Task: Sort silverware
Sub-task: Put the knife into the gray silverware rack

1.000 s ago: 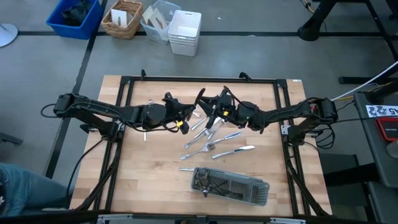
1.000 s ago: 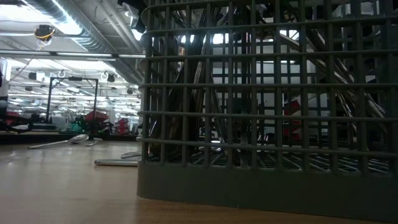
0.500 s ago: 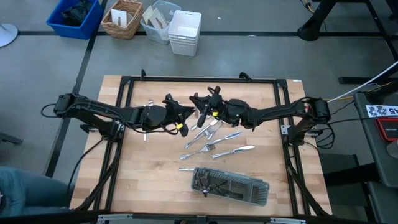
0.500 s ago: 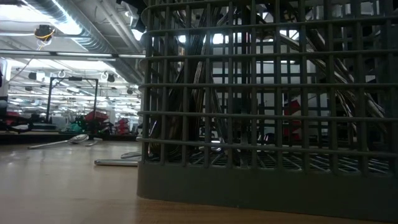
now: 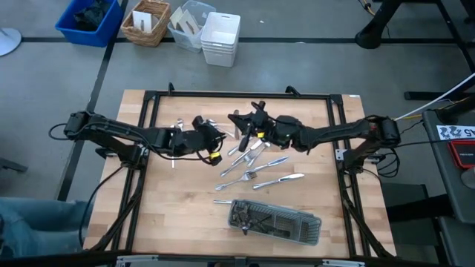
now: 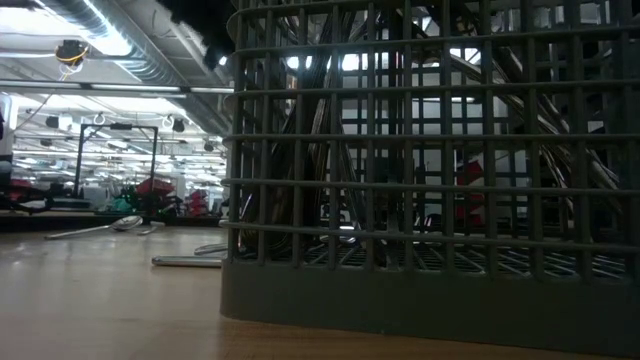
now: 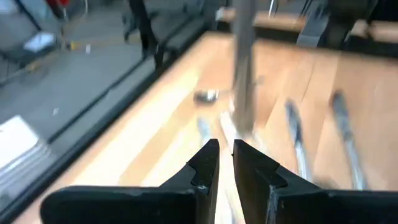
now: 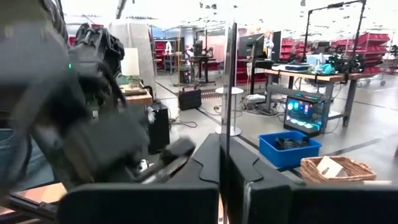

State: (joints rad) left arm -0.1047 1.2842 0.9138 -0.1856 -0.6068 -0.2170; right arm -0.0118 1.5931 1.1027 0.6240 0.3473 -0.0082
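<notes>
tray: The grey mesh tray (image 5: pixel 274 221) sits at the near edge of the table (image 5: pixel 178 230). Some silverware already stands inside it, packed close.

loose pieces: More silverware (image 5: pixel 256 169) lies flat on the wood in the middle of the table, past the tray. One piece (image 5: pixel 223 201) lies just beside the tray. A few pieces cross over each other.

right gripper: The right gripper (image 5: pixel 242 127) is at the far end of the pile. Its jaws are closed on a thin piece (image 8: pixel 227 74), which sticks straight up between them in the right wrist view. I cannot tell if it is a fork, spoon or knife.

left gripper: The left gripper (image 5: pixel 211 146) is close by, on the left side of the pile. Its jaws are almost closed. A thin piece (image 7: pixel 244 68) stands right in front of them, but I cannot tell if they hold it.

how it feels: Each piece is probably light, hard and stiff. It will not bend or break. The shiny metal looks slippery, so it could twist or slide in the jaws.

where to hold: My guess is the middle of the handle is best, gripped across the thin sides. A piece lying alone is easier to take than one under another.
</notes>
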